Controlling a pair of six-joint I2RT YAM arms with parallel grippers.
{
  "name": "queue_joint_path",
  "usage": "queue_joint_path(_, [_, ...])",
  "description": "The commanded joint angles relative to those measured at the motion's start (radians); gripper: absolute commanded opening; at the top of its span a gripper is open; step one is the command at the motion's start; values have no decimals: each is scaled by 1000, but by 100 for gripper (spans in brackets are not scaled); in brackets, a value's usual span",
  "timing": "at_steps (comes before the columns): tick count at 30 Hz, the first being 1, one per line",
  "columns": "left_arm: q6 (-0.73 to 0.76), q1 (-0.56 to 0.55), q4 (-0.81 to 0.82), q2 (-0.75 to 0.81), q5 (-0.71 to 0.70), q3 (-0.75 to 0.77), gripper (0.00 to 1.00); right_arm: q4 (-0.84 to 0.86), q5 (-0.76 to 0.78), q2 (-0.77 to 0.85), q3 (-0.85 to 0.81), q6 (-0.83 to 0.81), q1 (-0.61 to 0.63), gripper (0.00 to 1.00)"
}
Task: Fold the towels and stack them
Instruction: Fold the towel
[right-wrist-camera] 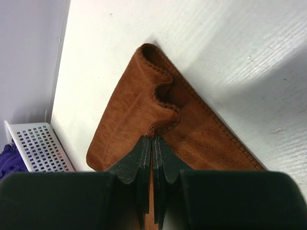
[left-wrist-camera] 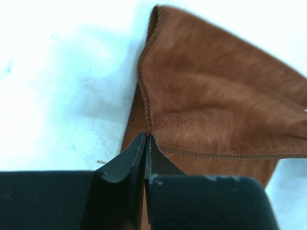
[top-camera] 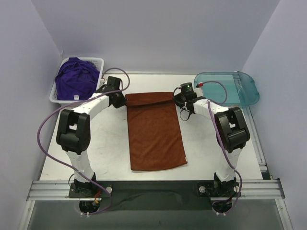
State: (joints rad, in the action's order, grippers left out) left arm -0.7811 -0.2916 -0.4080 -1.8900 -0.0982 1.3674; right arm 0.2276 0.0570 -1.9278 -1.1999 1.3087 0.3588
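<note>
Two thin bites: left gripper (left-wrist-camera: pixel 146 139) and right gripper (right-wrist-camera: pixel 152 140) pinch the rust-orange towel's (top-camera: pixel 156 134) hem between closed jaws; lifting could slip it free.

One orange towel (top-camera: pixel 154 134), one purple heap (top-camera: pixel 76 81), one basket (top-camera: pixel 96 60), one tray (top-camera: pixel 240 88)

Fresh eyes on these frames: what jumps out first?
The rust-orange terry-cloth towel lies lengthwise in the middle of the white table, its far end folded over. The left gripper and right gripper are each shut on one far corner of it. A heap of deep purple towels fills the white slotted plastic basket at the far left, and a translucent teal plastic tray sits at the far right.
</note>
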Motion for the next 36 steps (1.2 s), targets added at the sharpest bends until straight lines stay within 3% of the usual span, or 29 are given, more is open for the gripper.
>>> queue_joint_path(1, [32,14,-6,68,37,81,0,-53,46,84,-64,-112,-14,0])
queue_joint_path(10, [20,14,-57,258,98,15,0,-158,-20,298,-47,-301,-21,0])
queue_joint_path(14, [5,-6,-80,424,152,-85,0,-215,-42,449,40,-344,-20,0])
queue_joint_path(24, [-104,-205,-121,782,134,-610,0,-355,-97,857,482,-342,41,0])
queue_joint_path(29, [-178,-227,-104,888,124,-792,0,-370,-121,909,670,-299,106,0])
queue_joint_path(36, [-214,-248,0,819,164,-899,0,-314,-180,756,750,-269,120,0])
